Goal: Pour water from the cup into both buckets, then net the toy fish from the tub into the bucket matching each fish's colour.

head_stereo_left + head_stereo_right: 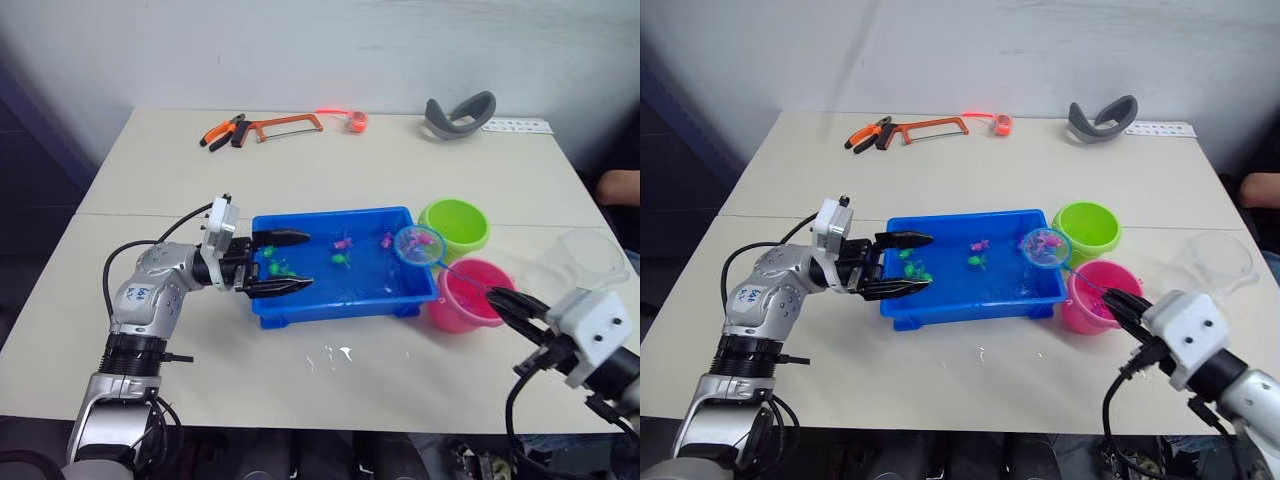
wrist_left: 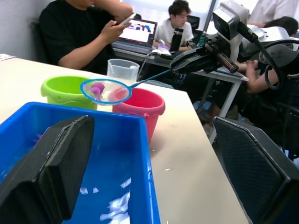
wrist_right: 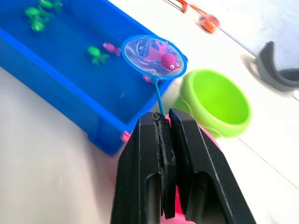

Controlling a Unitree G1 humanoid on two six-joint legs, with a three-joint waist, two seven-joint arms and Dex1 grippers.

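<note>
A pink fish [image 3: 163, 57] lies in the mesh of the net [image 3: 153, 57], and I hold the net's hoop raised above the tub's [image 1: 300, 308] corner nearest the two buckets. The thin handle runs from the hoop back toward five o'clock over the pink bucket [image 1: 462, 298] into my right gripper [image 3: 164, 122], whose two black fingers are pinched tight on its end. The pink bucket sits at four o'clock from the hoop, just beside the tub's short wall, and the green bucket [image 1: 455, 224] stands at one o'clock from the hoop, just behind the pink one. In the tub's water I can see more toy fish: green ones [image 1: 273, 267] near the end by my left gripper, another green one [image 1: 341, 260] about mid-tub, and small pink ones [image 1: 344, 244] toward the far wall. My left gripper [image 1: 281, 263] is spread wide, both fingers reaching in over the tub's end, well above it. The clear cup [image 1: 583, 260] stands at three o'clock from the pink bucket, near the table's [image 1: 350, 170] edge. Along the table's far side lie orange-handled pliers [image 1: 222, 131], a small hacksaw [image 1: 285, 125], a red-orange roll [image 1: 356, 122] and a grey curved object [image 1: 459, 115]. Past the table, people sit at a desk, one holding a phone [image 2: 127, 18].
</note>
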